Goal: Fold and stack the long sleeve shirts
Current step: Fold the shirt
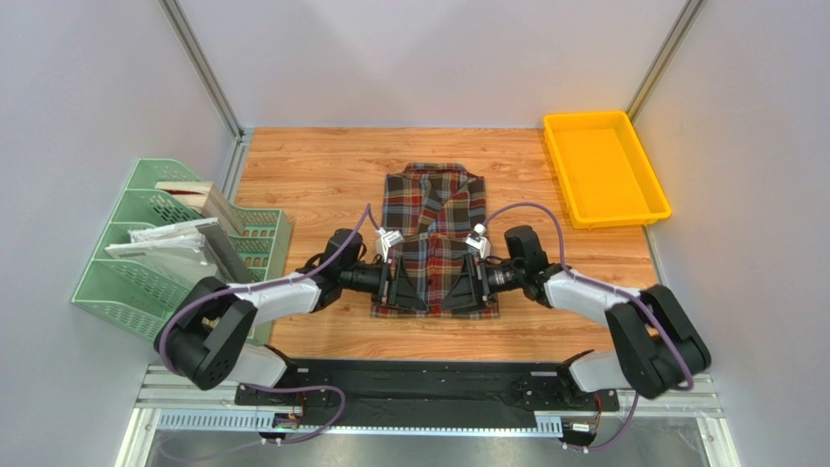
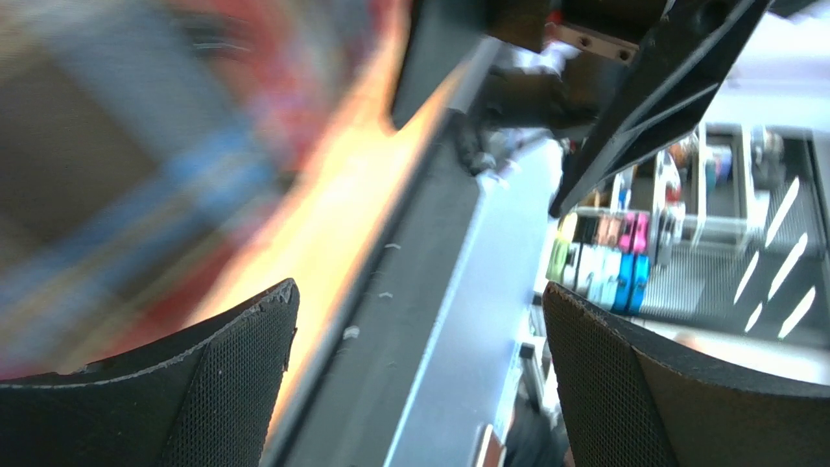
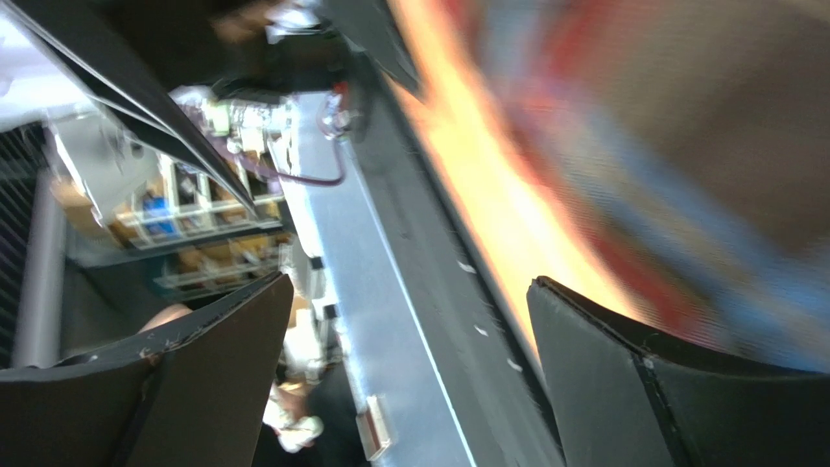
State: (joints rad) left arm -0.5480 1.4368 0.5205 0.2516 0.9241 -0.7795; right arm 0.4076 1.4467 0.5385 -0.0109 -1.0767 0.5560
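Observation:
The plaid long sleeve shirt (image 1: 433,209) lies folded into a tall rectangle in the middle of the wooden table (image 1: 302,175), collar at the far end. My left gripper (image 1: 405,284) is over its near left part and my right gripper (image 1: 469,284) over its near right part, facing each other. Both are open and hold nothing. In the left wrist view the shirt (image 2: 117,165) is a blur on the left, beyond my open gripper (image 2: 419,302). In the right wrist view the shirt (image 3: 662,126) is a blur on the right, beyond my open gripper (image 3: 409,287).
A yellow tray (image 1: 604,165) stands at the back right. A green file rack (image 1: 166,248) with papers stands off the table's left edge. The table's near edge and metal rail (image 2: 468,292) run through both wrist views.

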